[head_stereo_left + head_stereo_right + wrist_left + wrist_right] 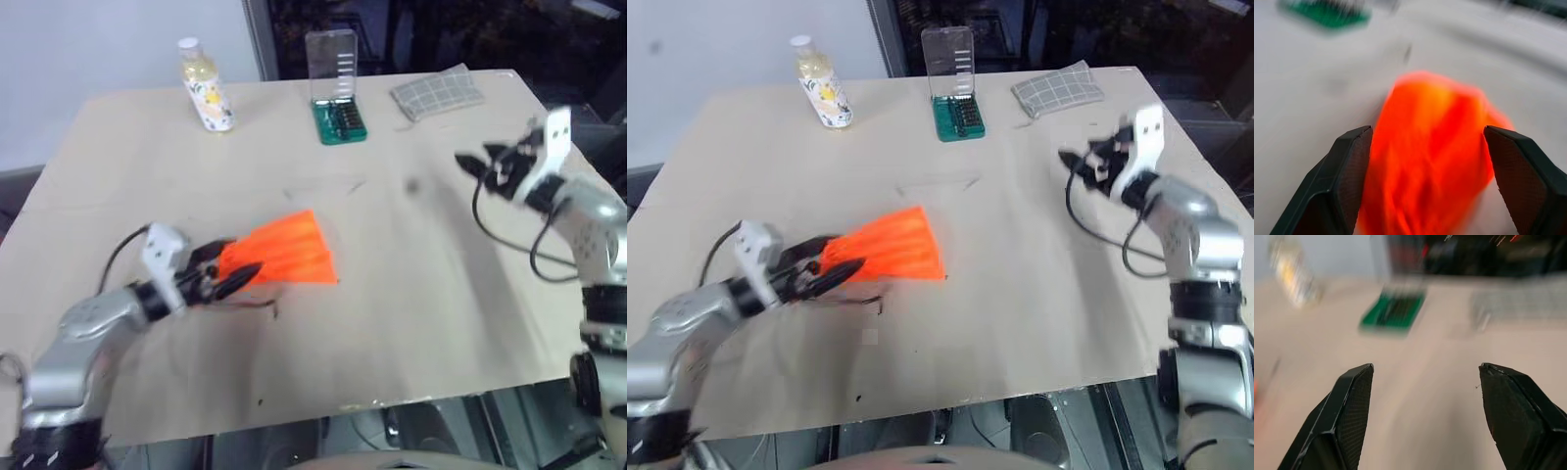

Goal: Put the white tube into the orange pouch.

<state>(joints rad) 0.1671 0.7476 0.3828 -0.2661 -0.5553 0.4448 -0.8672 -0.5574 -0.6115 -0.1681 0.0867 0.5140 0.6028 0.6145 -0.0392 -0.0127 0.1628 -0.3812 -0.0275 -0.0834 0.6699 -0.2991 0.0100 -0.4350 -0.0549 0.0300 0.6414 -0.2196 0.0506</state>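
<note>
The orange pouch (pixel 284 252) lies flat on the tabletop (pixel 392 323), a little toward 9 o'clock from the middle. The white tube cannot be seen; whether it is inside the pouch cannot be told.

The left hand (pixel 231 277) is just at the pouch's 8 o'clock end. Its two black fingers (pixel 1347 171) stand wide apart, one on each side of the pouch, and whether they touch it cannot be told.

The right hand (pixel 474 164) hangs over the tabletop out at 3 o'clock, well apart from the pouch. Its fingers (pixel 1347 416) are spread wide too, with nothing between them.

Along the far edge, near 12 o'clock, a green tool case (pixel 338 119) stands with its clear lid up. A yellowish bottle (pixel 207 86) with a white cap stands toward 11 o'clock. A grey checked cloth (pixel 438 92) lies toward 1 o'clock.
</note>
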